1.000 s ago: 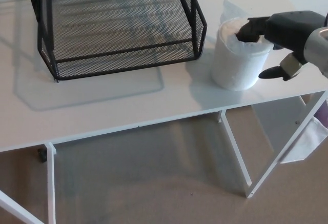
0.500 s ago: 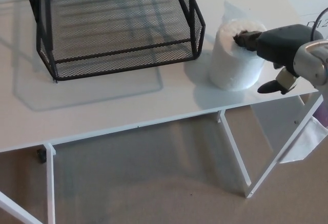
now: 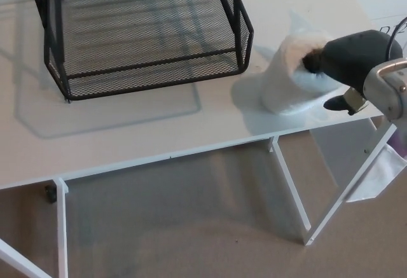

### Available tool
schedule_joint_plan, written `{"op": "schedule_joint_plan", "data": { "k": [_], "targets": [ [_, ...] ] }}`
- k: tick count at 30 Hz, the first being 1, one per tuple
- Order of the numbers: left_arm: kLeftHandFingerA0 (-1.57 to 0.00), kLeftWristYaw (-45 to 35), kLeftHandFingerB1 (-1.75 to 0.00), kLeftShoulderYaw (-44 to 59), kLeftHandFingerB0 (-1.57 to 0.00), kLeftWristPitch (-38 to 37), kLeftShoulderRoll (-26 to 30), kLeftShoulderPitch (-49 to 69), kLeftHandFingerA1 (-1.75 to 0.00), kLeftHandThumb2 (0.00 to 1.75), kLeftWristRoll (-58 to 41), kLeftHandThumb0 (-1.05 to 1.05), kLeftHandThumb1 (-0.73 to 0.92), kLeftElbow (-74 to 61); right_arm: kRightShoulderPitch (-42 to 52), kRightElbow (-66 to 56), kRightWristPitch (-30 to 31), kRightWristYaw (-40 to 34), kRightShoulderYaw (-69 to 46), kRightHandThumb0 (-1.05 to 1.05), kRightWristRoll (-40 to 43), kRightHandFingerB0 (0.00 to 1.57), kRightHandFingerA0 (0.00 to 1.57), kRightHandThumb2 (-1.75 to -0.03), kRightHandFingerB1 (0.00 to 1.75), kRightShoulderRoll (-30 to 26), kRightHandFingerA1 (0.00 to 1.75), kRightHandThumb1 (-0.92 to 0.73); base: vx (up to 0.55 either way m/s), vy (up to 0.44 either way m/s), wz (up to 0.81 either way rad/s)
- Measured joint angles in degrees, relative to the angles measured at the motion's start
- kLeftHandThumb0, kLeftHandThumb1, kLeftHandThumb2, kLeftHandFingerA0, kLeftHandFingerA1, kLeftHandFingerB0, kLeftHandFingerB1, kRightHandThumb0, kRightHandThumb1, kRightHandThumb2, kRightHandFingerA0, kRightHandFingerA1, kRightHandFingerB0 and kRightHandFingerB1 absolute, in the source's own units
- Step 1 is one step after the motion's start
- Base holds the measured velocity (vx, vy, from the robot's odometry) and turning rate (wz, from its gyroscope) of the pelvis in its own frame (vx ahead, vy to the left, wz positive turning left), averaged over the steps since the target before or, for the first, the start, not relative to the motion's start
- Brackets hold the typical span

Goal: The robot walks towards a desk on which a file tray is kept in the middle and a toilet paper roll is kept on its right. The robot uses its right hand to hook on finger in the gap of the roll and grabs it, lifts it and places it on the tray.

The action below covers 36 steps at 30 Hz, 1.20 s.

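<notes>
- One black right hand (image 3: 346, 68) reaches in over the right end of the white desk (image 3: 127, 144), a finger hooked into the hollow core of the toilet paper roll and the hand closed on it.
- One toilet paper roll (image 3: 289, 77), white and blurred, tilts on the desk directly left of the hand, its open top leaning toward the hand and its base on or just above the tabletop; which of the two cannot be told.
- One thumb tip pokes out below the hand, just right of the roll's lower side.
- One black wire-mesh file tray (image 3: 146, 30) sits well to the left of the hand and a little farther back on the desk, apart from the roll; its raised front-right corner post stands between hand and tray floor.
- The tray holds nothing visible on its mesh bottom.
- Beneath the hand, white desk legs and a beige carpeted floor (image 3: 191, 227) show.
- The left hand is out of the frame.
</notes>
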Motion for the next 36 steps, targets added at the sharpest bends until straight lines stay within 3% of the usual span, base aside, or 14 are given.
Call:
{"op": "schedule_joint_plan", "data": {
  "k": [11, 12, 13, 19, 20, 23, 25, 27, 30, 33, 34, 35, 36],
  "targets": [
    [-0.39, -0.01, -0.52, -1.43, -0.31, -0.01, -0.08, -0.02, -0.57, 1.05, 0.79, -0.51, 0.69, -0.10, 2.92, -0.07, 0.09, -9.60, -0.24, -0.35, -1.76, 0.91, 0.97, -0.60, 0.68, 1.03, 1.71, -0.55, 0.00, 0.000, 0.00],
    [-0.44, -0.01, -0.38, -1.55, -0.43, -0.01, -0.09, -0.04, -0.40, 0.66, 0.83, -0.52, 0.86, -0.10, 3.25, -0.06, 0.09, -10.42, -0.38, -0.37, -1.83, 0.93, 1.00, -0.60, 0.63, 1.19, 1.69, -0.53, 0.00, 0.000, 0.00],
    [-0.36, -0.01, -0.50, -1.65, -0.28, -0.01, -0.10, -0.06, -0.56, 1.05, 0.86, -0.53, 0.71, -0.09, 3.60, -0.05, 0.12, -11.33, -0.55, -0.37, -1.94, 0.94, 1.00, -0.56, 0.68, 1.39, 1.69, -0.55, 0.00, 0.000, 0.00],
    [-0.36, -0.08, -0.50, -2.00, -0.27, -0.01, -0.22, -0.28, -0.56, 1.05, 0.90, -0.52, 0.71, -0.11, 5.38, 0.47, 0.44, -16.60, -1.68, -0.27, -2.23, 0.90, 0.98, -0.61, 0.86, 3.12, 1.69, -0.56, 0.00, 0.000, 0.00],
    [-0.36, -0.09, -0.51, -2.10, -0.30, -0.01, -0.22, -0.29, -0.55, 1.05, 0.94, -0.55, 0.72, -0.10, 5.65, 0.56, 0.44, -17.30, -1.99, -0.33, -2.22, 0.94, 1.03, -0.56, 0.69, 3.38, 1.61, -0.55, 0.00, 0.000, 0.00],
    [-0.37, -0.09, -0.51, -2.37, -0.29, -0.01, -0.22, -0.30, -0.56, 1.04, 1.06, -0.54, 0.70, -0.16, 6.55, 0.84, 0.50, -19.34, -3.25, -0.37, -2.17, 0.93, 1.04, -0.57, 0.59, 4.30, 1.49, -0.56, 0.00, 0.000, 0.00],
    [-0.37, -0.08, -0.51, -2.57, -0.29, -0.01, -0.22, -0.30, -0.56, 1.04, 1.15, -0.54, 0.70, -0.32, 7.39, 0.89, 0.52, -21.04, -4.42, -0.37, -2.12, 0.93, 1.04, -0.57, 0.59, 4.82, 1.49, -0.56, 0.00, 0.000, 0.00],
    [-0.36, -0.11, -0.50, -2.64, -0.28, -0.01, -0.22, -0.29, -0.56, 1.05, 1.17, -0.55, 0.71, -0.65, 7.65, 0.87, 0.50, -22.40, -5.80, -0.36, -2.01, 0.89, 0.93, -0.57, 0.63, 4.96, 1.66, -0.56, 0.00, 0.000, 0.00],
    [-0.33, -0.13, -0.50, -3.24, -0.29, -0.25, -0.07, -0.51, -0.54, 1.04, 1.50, -0.58, 0.73, -1.05, 7.39, -0.18, 0.10, -24.36, -9.23, -0.33, -1.60, 0.88, 0.94, -0.57, 0.65, 4.10, 1.62, -0.58, 0.00, 0.000, 0.00],
    [-0.34, -0.18, -0.51, -3.66, -0.31, -0.91, 0.22, -0.53, -0.54, 1.04, 1.75, -0.58, 0.73, -1.14, 6.66, -2.46, -1.00, -25.78, -13.18, -0.23, -0.63, 0.89, 0.97, -0.71, 0.82, 2.55, 1.62, -0.64, 0.00, 0.000, 0.00],
    [-0.33, -0.09, -0.51, -3.99, -0.31, -1.10, 0.44, -0.52, -0.54, 1.04, 1.92, -0.57, 0.73, -1.15, 5.68, -4.23, -1.67, -26.06, -15.46, -0.34, 0.16, 0.89, 0.98, -0.59, 0.71, 1.29, 1.62, -0.65, 0.00, 0.000, 0.00],
    [-0.37, -0.09, -0.53, -4.12, -0.33, -1.16, 0.51, -0.52, -0.57, 1.06, 1.99, -0.54, 0.73, -1.12, 5.23, -4.79, -1.89, -26.13, -16.14, -0.41, 0.40, 0.87, 0.98, -0.70, 0.68, 0.91, 1.57, -0.57, 0.00, 0.000, 0.00],
    [-0.37, -0.10, -0.52, -4.25, -0.32, -1.36, 0.66, -0.58, -0.56, 1.06, 2.08, -0.53, 0.72, -1.08, 4.36, -5.73, -2.21, -26.17, -17.18, -0.42, 0.88, 0.87, 0.97, -0.69, 0.70, 0.24, 1.58, -0.57, 0.00, 0.000, 0.00]
  ]
}}
